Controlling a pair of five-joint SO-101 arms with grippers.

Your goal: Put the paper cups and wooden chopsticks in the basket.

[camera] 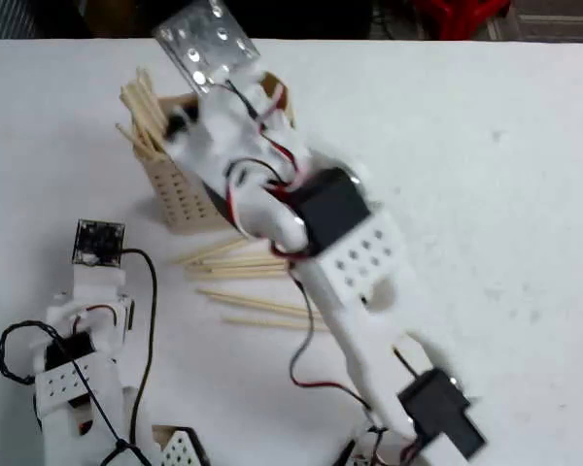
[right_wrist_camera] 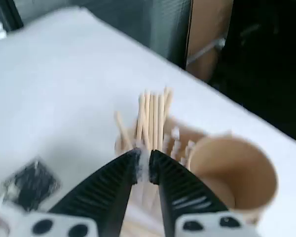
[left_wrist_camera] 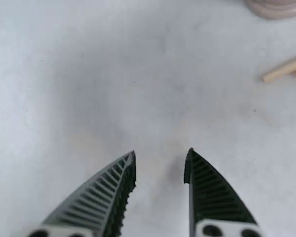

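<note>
Underneath everything lies a plain white table (camera: 486,146) that runs to a dark strip of room at the far edge, where a red object (camera: 462,15) shows. In the right wrist view a brown cardboard sheet (right_wrist_camera: 207,34) stands in the dark beyond the table's edge.

The basket (camera: 180,199) sits toward the far left of the table. A bunch of chopsticks (camera: 141,107) stands in it, fanning out over its rim. In the right wrist view that bunch (right_wrist_camera: 153,113) stands upright, and a cup (right_wrist_camera: 237,173) sits beside it in the basket with its mouth open. Loose chopsticks (camera: 238,267) lie flat on the table just on the near side of the basket, roughly side by side.

The right arm (camera: 350,252) slants from the near edge up over the basket and covers much of its top in the high view. The right gripper (right_wrist_camera: 144,165) hangs right at the bunch, but blur hides the contact and I cannot tell whether it grips anything. The left arm (camera: 78,340) stands at the near left corner and is cut off by the frame. The left gripper (left_wrist_camera: 161,155) is released, its jaws apart over bare table and holding nothing. Two stick ends (left_wrist_camera: 285,69) poke into the left wrist view, and a rounded beige shape (left_wrist_camera: 276,7) is cut off at the edge, too partial to name.

The right half of the table is open, as is the stretch between the left arm and the basket.
</note>
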